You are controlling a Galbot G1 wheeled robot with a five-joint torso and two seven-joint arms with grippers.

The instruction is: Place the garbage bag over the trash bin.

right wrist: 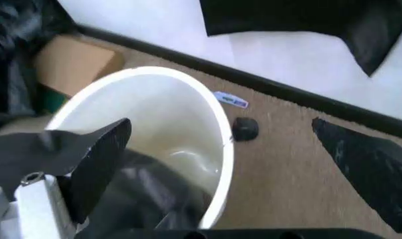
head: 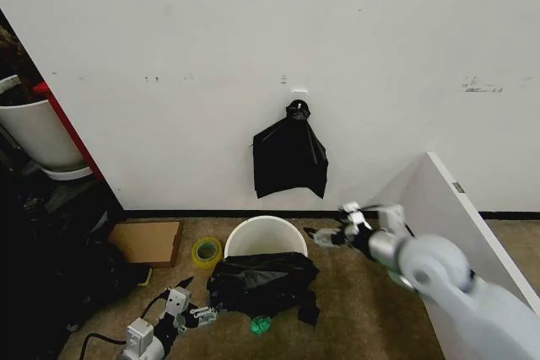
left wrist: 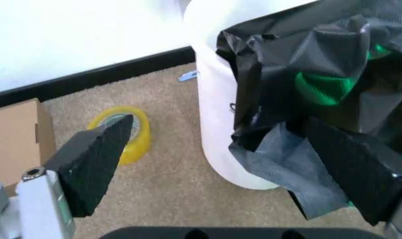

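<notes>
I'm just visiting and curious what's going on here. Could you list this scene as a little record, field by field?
trash bin: white, round, on the carpet by the wall
garbage bag: black, draped over the bin's near rim, far side uncovered
left gripper: low beside the bag, fingers open
right gripper: beside the bin's rim, fingers open, holding nothing
tape roll: yellow, on the floor left of the bin
black bunch: hangs on the wall above

One white trash bin stands on the carpet, and one loose black garbage bag is draped over its near rim. One flat black bag bunch hangs on the wall. One roll of yellow tape, one cardboard box — and two grippers, left gripper and right gripper.
</notes>
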